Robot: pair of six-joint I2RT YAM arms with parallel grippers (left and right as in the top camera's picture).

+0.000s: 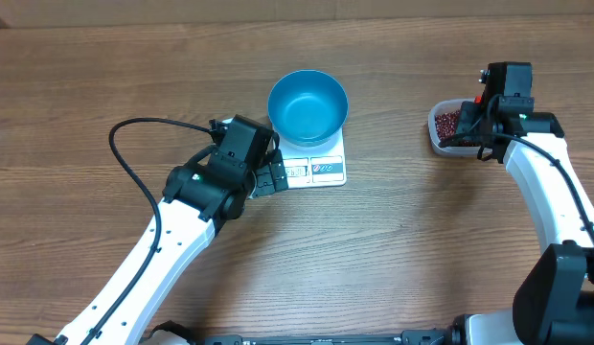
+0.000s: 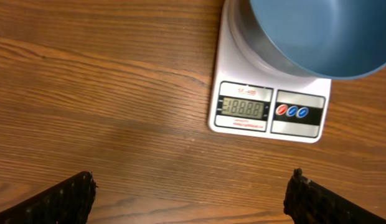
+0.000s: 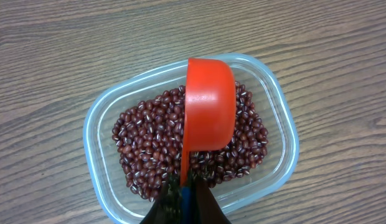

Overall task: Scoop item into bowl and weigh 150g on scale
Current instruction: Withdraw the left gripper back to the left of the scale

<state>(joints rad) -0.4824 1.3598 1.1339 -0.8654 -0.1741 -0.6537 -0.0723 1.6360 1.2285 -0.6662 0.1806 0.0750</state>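
On the left side of the wooden table [image 1: 77,86], the left arm reaches in from the lower edge with a black cable [image 1: 125,134] looping beside it, and the left gripper [image 1: 268,179] sits just beside the left front corner of the scale [image 1: 321,171]. Its wrist view shows the two dark fingertips [image 2: 71,199] spread far apart at the bottom corners with only bare wood between them, so this gripper stands open and holds nothing. Just ahead of it lies the white scale, its display [image 2: 244,108] showing digits and a red and two blue buttons [image 2: 291,111] set to the right along the front edge. Sitting on the back part of the scale is the blue bowl [image 1: 308,105], upright, its rim overhanging the platform. Farther right, well apart from the scale, a clear plastic tub [image 3: 96,118] rests on the table and holds the beans [image 3: 149,143], a loose red-brown layer covering its floor. Above that tub the right gripper [image 3: 183,199] is clamped tight on the handle of an orange-red scoop [image 3: 208,102], whose cup lies turned on its side low over the beans; whether its edge presses into them cannot be told.
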